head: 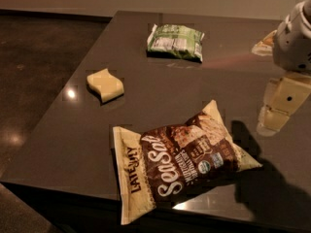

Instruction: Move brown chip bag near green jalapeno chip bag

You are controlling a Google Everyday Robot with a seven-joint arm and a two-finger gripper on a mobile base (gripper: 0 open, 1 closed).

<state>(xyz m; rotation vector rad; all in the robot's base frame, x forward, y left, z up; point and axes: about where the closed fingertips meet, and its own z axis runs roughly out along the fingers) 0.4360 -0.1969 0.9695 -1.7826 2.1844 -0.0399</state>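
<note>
Nothing is held by my cream gripper (pixel 279 103), its jaws wide open, right of the crinkly dark-brown chip bag (pixel 180 161); slick foil could slip before reaching the far light-green bag (pixel 176 41).

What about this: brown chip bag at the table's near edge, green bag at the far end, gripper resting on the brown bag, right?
Not quite: the camera view shows the gripper hanging right of the brown chip bag, apart from it. The rest is right.

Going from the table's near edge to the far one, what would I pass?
First the brown chip bag, then the yellow sponge, then the green jalapeno chip bag. The tool hangs at the right side of the table, left out of the order.
</note>
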